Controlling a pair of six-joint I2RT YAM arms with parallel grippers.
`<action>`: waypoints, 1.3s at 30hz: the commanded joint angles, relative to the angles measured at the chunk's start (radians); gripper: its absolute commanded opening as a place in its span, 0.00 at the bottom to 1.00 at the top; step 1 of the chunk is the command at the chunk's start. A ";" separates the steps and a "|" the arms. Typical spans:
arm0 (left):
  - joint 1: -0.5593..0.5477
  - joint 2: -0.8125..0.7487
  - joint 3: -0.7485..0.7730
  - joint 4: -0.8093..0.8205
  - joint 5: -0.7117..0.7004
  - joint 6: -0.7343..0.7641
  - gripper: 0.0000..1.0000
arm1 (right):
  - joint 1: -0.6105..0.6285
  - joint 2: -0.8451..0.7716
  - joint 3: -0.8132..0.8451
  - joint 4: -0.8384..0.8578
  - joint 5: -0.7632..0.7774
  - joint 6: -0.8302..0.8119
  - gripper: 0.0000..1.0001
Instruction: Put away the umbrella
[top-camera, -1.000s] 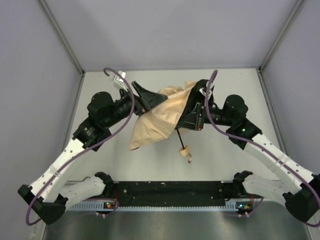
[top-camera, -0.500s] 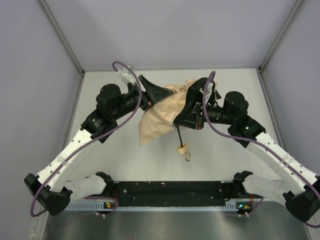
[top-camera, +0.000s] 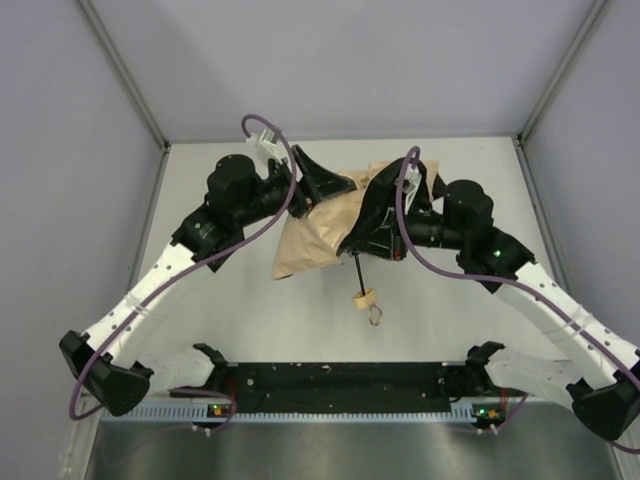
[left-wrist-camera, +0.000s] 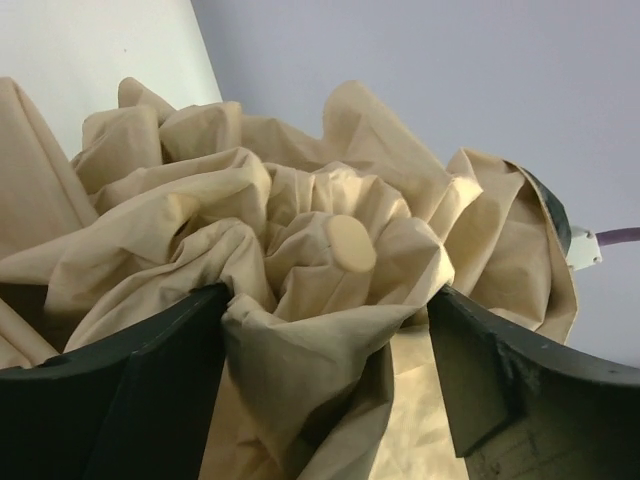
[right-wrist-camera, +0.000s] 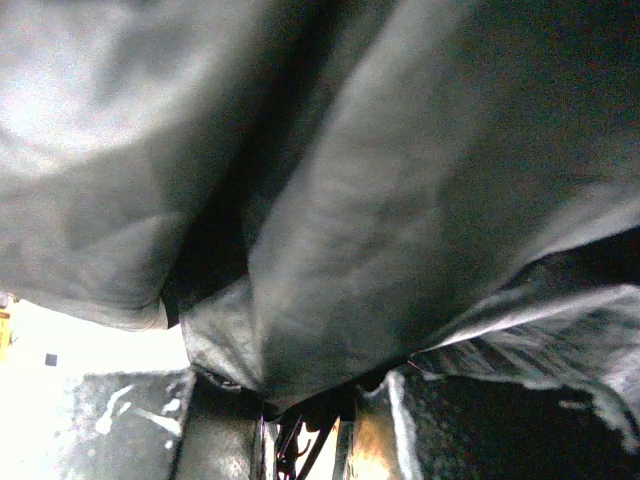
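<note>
**Soft canopy gathered at the crown, shaft end hidden**

The umbrella is held up over the middle of the table, between the two arms, with its handle end hanging towards the near edge. The tan canopy is judged light, limp and likely to slip. It is loose and deeply creased, so a hold on the cloth alone is expected to slide or spill folds. The stiff parts are judged the better places to grip.

The left gripper is set at the crown. In its wrist view the fingers stand well apart, and the bunched cloth fills the gap and presses on both inner faces.

The right gripper is buried under the canopy where the shaft enters. Its camera is covered by dark cloth, so it cannot be told whether its fingers are clamped or on what.

The thin black shaft is judged rigid but narrow. The small handle and its loop strap hang free, touched by nothing. The round tan cap sits in the middle of the gathered folds.
</note>
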 joint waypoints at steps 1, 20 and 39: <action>0.014 0.025 0.022 0.093 -0.030 0.020 0.86 | 0.057 -0.008 0.074 0.042 -0.133 -0.065 0.00; 0.051 -0.028 0.031 0.194 -0.255 0.376 0.00 | 0.054 -0.290 -0.135 -0.128 0.438 0.268 0.99; 0.028 -0.111 -0.072 0.346 -0.490 0.597 0.00 | 0.094 0.194 0.457 -0.160 0.528 0.903 0.86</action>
